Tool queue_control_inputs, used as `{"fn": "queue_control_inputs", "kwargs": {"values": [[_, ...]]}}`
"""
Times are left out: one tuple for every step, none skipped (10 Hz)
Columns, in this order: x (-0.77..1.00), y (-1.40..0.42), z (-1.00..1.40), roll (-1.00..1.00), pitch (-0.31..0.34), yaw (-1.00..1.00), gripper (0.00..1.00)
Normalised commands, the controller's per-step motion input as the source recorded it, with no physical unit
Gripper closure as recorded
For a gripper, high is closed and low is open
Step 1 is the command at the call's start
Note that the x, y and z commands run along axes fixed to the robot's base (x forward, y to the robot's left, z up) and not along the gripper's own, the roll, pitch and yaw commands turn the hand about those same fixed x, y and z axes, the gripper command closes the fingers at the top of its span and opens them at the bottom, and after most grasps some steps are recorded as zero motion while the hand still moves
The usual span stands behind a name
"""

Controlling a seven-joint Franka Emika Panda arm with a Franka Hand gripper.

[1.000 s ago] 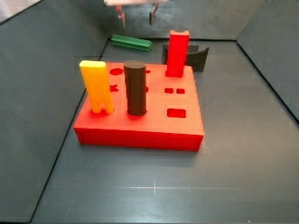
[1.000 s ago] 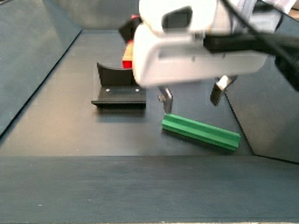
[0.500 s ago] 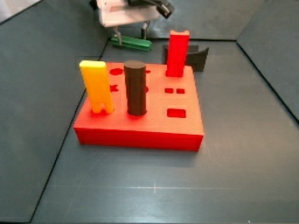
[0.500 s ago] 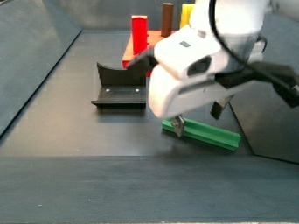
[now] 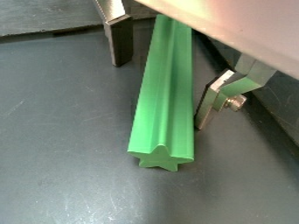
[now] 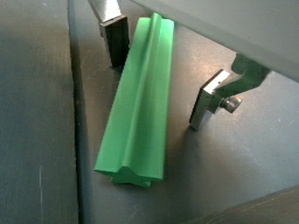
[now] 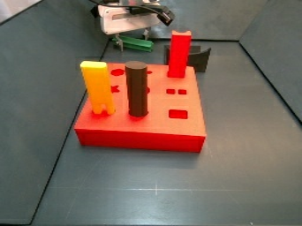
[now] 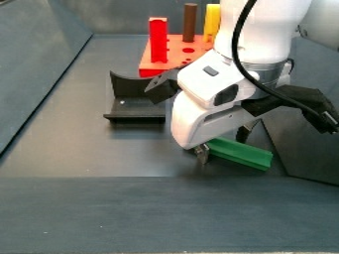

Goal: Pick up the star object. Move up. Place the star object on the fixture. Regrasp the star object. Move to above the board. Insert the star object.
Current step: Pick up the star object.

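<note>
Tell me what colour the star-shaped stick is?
Green star stick, clearest in a wrist view, lying between the open gripper fingers.

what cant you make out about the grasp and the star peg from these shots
- Star object: its far end is cut off by the gripper body in both wrist views.
- Side view: gripper housing hides part of the star object.
- Finger contact: gaps show, but closure is unclear.
</note>
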Motion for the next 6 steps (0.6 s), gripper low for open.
{"fn": "queue_control_inputs", "kwargs": {"values": [[0.0,0.0,0.0,0.0,0.0,0.0,1.0],[0.0,0.0,0.0,0.0,0.0,0.0,1.0],[0.0,0.0,0.0,0.0,0.0,0.0,1.0],[0.0,0.0,0.0,0.0,0.0,0.0,1.0],[0.0,0.0,0.0,0.0,0.0,0.0,1.0],[0.0,0.0,0.0,0.0,0.0,0.0,1.0]]}}
